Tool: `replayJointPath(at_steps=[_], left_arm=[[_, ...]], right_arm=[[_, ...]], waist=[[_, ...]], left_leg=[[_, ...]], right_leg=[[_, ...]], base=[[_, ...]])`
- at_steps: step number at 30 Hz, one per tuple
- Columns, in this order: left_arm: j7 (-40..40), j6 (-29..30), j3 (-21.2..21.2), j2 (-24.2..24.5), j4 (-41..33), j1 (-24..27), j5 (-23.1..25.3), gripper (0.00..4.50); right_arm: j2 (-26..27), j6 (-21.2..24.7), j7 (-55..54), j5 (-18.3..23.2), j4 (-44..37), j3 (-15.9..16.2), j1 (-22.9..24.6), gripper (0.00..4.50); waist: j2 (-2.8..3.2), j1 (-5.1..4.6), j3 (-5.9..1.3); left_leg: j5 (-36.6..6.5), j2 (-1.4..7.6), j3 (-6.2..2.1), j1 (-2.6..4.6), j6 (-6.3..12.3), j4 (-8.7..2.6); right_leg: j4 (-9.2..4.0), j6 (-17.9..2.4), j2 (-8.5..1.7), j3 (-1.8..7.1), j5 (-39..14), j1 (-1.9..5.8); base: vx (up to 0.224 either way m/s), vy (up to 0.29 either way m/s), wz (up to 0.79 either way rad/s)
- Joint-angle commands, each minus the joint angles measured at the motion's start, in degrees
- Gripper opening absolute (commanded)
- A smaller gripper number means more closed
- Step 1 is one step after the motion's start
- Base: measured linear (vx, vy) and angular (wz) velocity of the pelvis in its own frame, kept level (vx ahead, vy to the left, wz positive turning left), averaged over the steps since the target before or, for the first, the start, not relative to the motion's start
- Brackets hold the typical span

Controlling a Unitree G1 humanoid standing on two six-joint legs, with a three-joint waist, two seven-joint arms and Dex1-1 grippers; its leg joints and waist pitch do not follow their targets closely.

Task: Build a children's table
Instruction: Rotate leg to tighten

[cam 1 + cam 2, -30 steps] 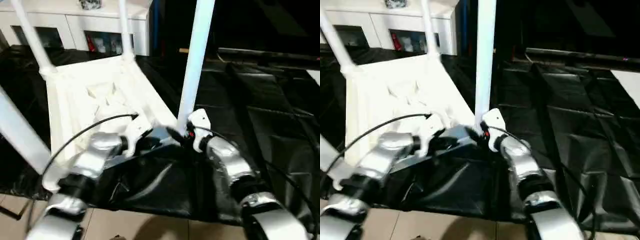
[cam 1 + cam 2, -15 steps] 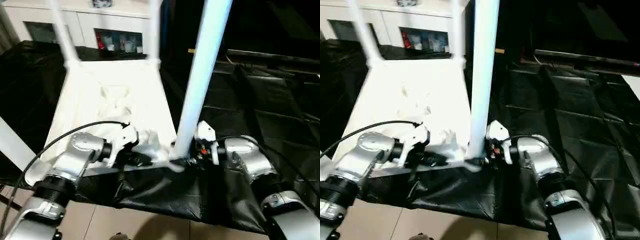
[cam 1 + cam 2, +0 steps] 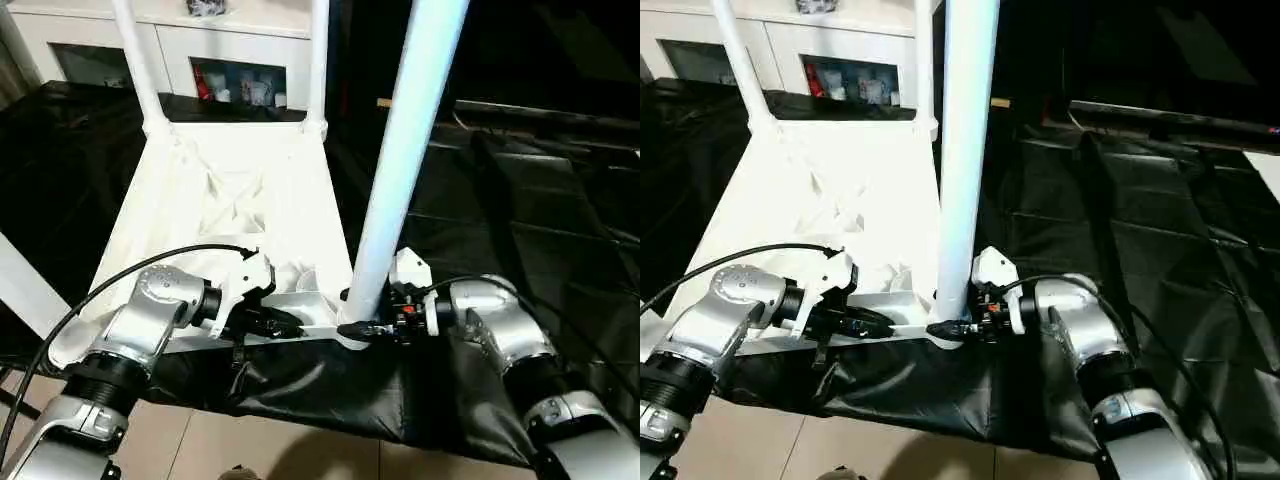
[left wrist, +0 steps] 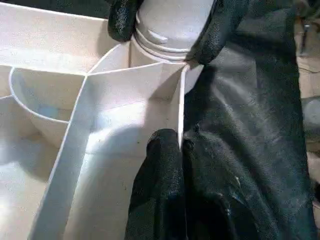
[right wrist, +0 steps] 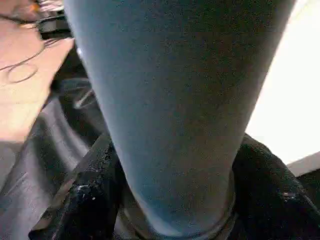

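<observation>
The white tabletop (image 3: 230, 200) lies upside down on the black sheet, ribs up. Two far legs (image 3: 135, 60) (image 3: 318, 60) stand in its back corner sockets, and another leg (image 3: 20, 285) shows at the near left. The near right leg (image 3: 405, 150) stands in its corner socket. My right gripper (image 3: 360, 328) is shut on that leg's base; its fingers (image 4: 220, 25) press both sides of the leg (image 5: 175, 100). My left gripper (image 3: 290, 325) is shut on the tabletop's thin near rim (image 4: 181, 110), close beside that corner.
A white cabinet (image 3: 230, 50) with glass-fronted doors stands behind the tabletop. Wrinkled black sheet (image 3: 520, 200) covers the work surface out to the right. Its near edge drops to a beige floor (image 3: 250, 450). A black cable (image 3: 150, 265) arcs over my left forearm.
The camera has shifted and tilted. My right gripper's fingers have drawn in around the base of the near right leg. My left gripper stays pinched on the rim.
</observation>
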Motion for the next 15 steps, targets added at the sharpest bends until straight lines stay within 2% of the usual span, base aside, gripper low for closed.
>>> replayJointPath(at_steps=[1,3,4,6,8,10,12,15], left_arm=[[7.76,-0.51,0.73,-4.39,0.43,-2.34,0.37,0.0],[11.7,-0.34,0.98,-6.03,0.93,-2.75,1.34,0.0],[13.71,-0.25,1.08,-6.92,1.2,-2.93,1.77,0.0],[16.91,0.03,1.08,-8.4,1.45,-3.12,2.53,0.0],[22.52,1.43,0.7,-12.11,1.44,-3.18,3.68,0.0],[23.49,1.43,0.62,-12.72,1.49,-3.16,3.97,0.0],[24.99,1.34,0.47,-13.97,1.89,-3.2,4.44,0.0],[27.1,0.81,0.0,-16.11,2.26,-3.25,5.05,0.0]], right_arm=[[4.4,-0.31,-10.68,-4.03,3.33,2.22,0.5,2.65],[6.31,0.29,-16.54,-4.2,4.53,0.9,0.33,2.65],[7.28,0.78,-19.45,-4.27,4.92,0.31,0.25,2.65],[8.74,1.34,-24.16,-4.76,5.69,-0.23,-0.02,2.65],[12.46,2.69,-35.85,-6.33,8.68,-1.19,-1.52,2.65],[13.1,2.86,-37.44,-6.53,9.21,-1.36,-1.83,2.65],[14.15,1.86,-39.0,-7.17,9.9,-0.94,-2.26,2.65],[15.22,-1.36,-40.06,-8.81,10.44,0.5,-2.73,2.65]], waist=[[0.06,-0.3,-2.4],[0.06,-0.81,-2.23],[0.01,-1.22,-2.37],[0.02,-1.54,-2.38],[0.17,-2.01,-2.36],[0.09,-2.21,-2.36],[0.01,-2.21,-2.47],[0.0,-2.04,-2.61]], left_leg=[[-19.32,1.16,-0.25,0.35,-0.23,-4.0],[-20.44,1.03,-0.47,0.44,-1.03,-4.17],[-20.82,0.95,-0.74,0.2,-1.2,-4.26],[-21.68,0.95,-0.68,0.48,-0.83,-4.16],[-21.36,0.92,-0.66,0.35,-1.21,-4.23],[-21.48,0.79,-0.75,0.16,-1.14,-4.25],[-21.05,0.84,-0.5,0.28,-0.46,-4.06],[-19.67,0.86,-0.3,0.08,-0.02,-3.97]], right_leg=[[-5.37,-9.15,-3.75,2.35,-23.58,2.24],[-5.88,-7.39,-3.74,2.32,-27.73,1.96],[-6.04,-5.98,-3.79,2.14,-29.58,2.16],[-6.36,-5.83,-3.73,2.18,-29.44,1.76],[-6.17,-6.36,-3.62,2.23,-28.27,1.65],[-6.22,-6.09,-3.6,2.08,-28.55,1.83],[-6.22,-6.27,-3.5,2.32,-26.49,1.55],[-5.93,-6.89,-3.49,2.46,-23.44,1.7]], base=[[0.0,0.0,0.0],[0.0,0.0,0.0],[0.0,0.0,0.0],[0.0,0.0,0.0],[0.0,0.0,0.0],[0.0,0.0,0.0],[0.0,0.0,0.0],[0.0,0.0,0.0]])
